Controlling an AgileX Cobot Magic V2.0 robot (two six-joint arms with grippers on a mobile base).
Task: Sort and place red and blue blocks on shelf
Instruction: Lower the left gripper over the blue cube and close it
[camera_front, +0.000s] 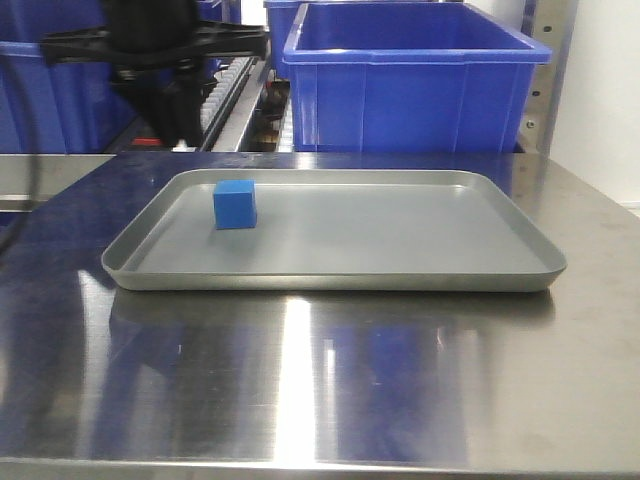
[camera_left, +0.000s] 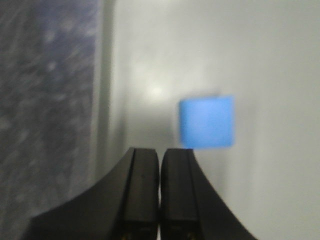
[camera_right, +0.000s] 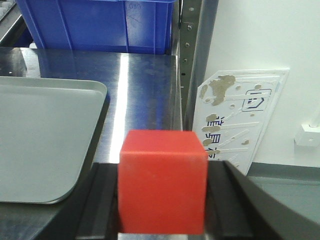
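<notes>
Surface: shiny steel tabletop (camera_front: 400, 380) carrying a shallow grey tray (camera_front: 400, 250), with big blue bins (camera_front: 415, 90) on the shelf (camera_front: 540, 70) behind
Right gripper (camera_right: 163, 202): clamped on the red block (camera_right: 163, 185), one finger on each side, held off the tray's right edge near the end of the table
Left gripper (camera_left: 160, 152): jaws pressed together with nothing between them, hanging over the left part of the tray; my wrist view is blurred
Blue block (camera_front: 235, 204): sits flat in the tray near its back left corner, just beside the left fingertips, not gripped
Done, as I judge it: only the red block is in hand; neither block is on the shelf
Left to do: carry the red one to the shelf and release it, then open the left jaws, take the blue one and shelve it too
Unclear: which shelf spot each colour belongs in
</notes>
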